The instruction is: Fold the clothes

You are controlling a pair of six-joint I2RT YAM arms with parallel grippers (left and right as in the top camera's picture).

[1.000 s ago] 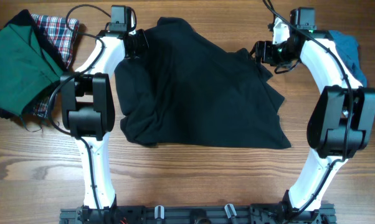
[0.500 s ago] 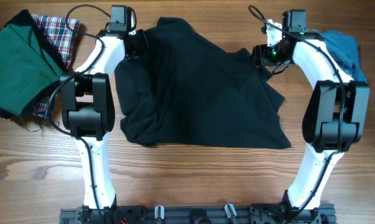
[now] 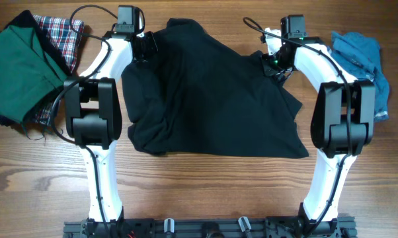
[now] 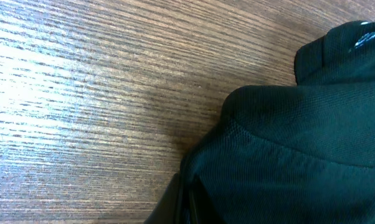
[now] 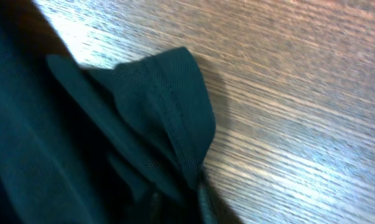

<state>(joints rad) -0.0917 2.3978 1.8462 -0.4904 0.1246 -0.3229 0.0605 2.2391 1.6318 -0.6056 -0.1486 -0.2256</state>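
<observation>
The large black shirt lies crumpled across the middle of the table in the overhead view. At its upper left edge my left gripper is shut on the cloth. The left wrist view shows black fabric bunched right into that gripper. At the shirt's upper right corner my right gripper is shut on a folded hem. That fold runs down between the dark fingers in the right wrist view. A smaller blue garment lies at the far right, apart from both grippers.
A green garment lies on top of a plaid one at the far left. Bare wooden table stretches in front of the shirt, with the arm bases at the near edge.
My right gripper has moved left, away from the blue garment, to the black shirt's upper right corner and closed on it. The left arm has stayed still.
</observation>
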